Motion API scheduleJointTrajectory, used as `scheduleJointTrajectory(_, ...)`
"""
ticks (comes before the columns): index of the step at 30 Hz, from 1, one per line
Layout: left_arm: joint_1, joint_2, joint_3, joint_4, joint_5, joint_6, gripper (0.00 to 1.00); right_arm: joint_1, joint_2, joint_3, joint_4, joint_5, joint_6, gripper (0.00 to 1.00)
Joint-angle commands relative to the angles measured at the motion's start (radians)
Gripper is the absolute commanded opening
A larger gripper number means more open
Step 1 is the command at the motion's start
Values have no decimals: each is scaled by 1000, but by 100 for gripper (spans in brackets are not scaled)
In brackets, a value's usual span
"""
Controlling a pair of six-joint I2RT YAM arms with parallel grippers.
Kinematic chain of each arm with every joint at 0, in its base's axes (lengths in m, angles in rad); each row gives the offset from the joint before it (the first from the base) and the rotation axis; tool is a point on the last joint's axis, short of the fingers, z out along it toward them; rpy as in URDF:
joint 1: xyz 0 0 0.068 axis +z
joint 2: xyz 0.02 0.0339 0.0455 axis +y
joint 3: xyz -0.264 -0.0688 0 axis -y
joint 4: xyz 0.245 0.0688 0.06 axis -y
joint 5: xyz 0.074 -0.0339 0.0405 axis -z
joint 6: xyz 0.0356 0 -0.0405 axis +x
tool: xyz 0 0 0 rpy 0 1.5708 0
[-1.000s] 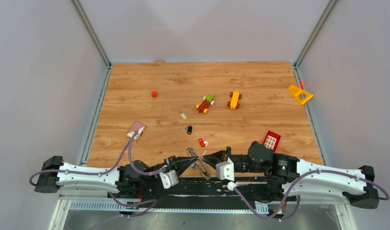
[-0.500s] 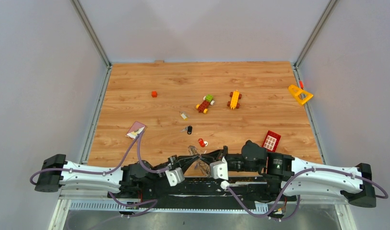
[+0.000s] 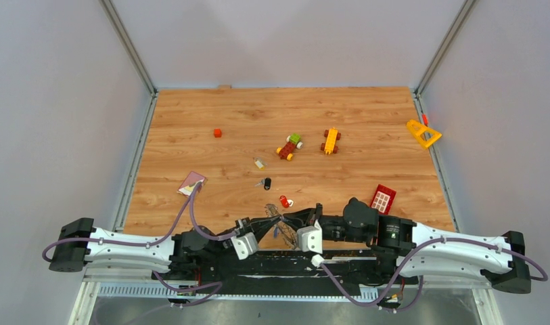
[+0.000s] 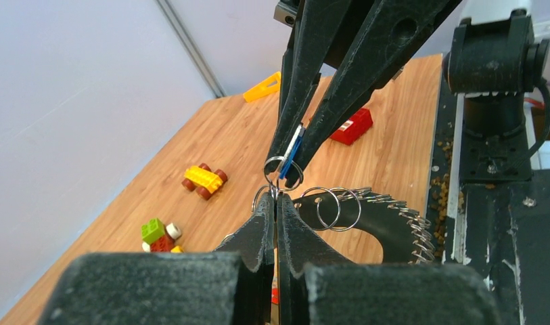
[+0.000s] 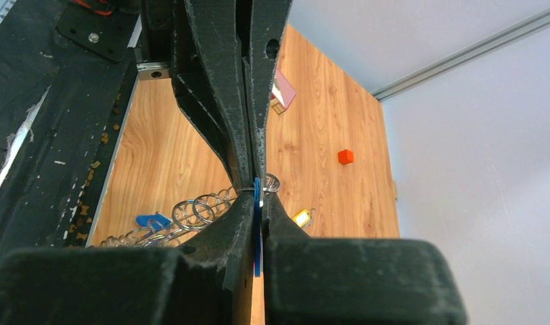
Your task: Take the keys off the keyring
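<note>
The keyring (image 3: 284, 233), a flat dark ring with a coiled wire rim (image 4: 394, 227), hangs between both grippers near the table's front edge. My left gripper (image 4: 277, 198) is shut on a small split ring (image 4: 283, 169) at the keyring's edge. My right gripper (image 5: 258, 196) comes in from the opposite side, shut on a blue key (image 5: 258, 203) that is threaded on that same split ring. Two empty split rings (image 4: 331, 207) and a second blue key (image 5: 153, 222) hang from the keyring. Loose keys lie on the table: black (image 3: 266, 183), red (image 3: 285, 201) and yellow (image 3: 260, 163).
Two toy block vehicles (image 3: 289, 147) (image 3: 331, 141) stand mid-table. A red block (image 3: 383, 198) lies just beyond the right arm, a yellow triangle (image 3: 423, 133) at the right edge. A small orange cube (image 3: 217, 133) and a pink card (image 3: 192, 183) lie to the left.
The right arm has barely moved and its gripper now meets the left gripper tip to tip. The keyring has stayed at about the same height between them.
</note>
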Motion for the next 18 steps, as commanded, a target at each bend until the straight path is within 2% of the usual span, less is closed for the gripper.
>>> scheduleJointTrajectory(1,0,10,10,-19,-10,-45,0,7,-62,31,229,10,-20,0)
scheduleJointTrajectory(18,0,3,19,-38,-25,-72,0,7,-117,2,234,42,-27,0)
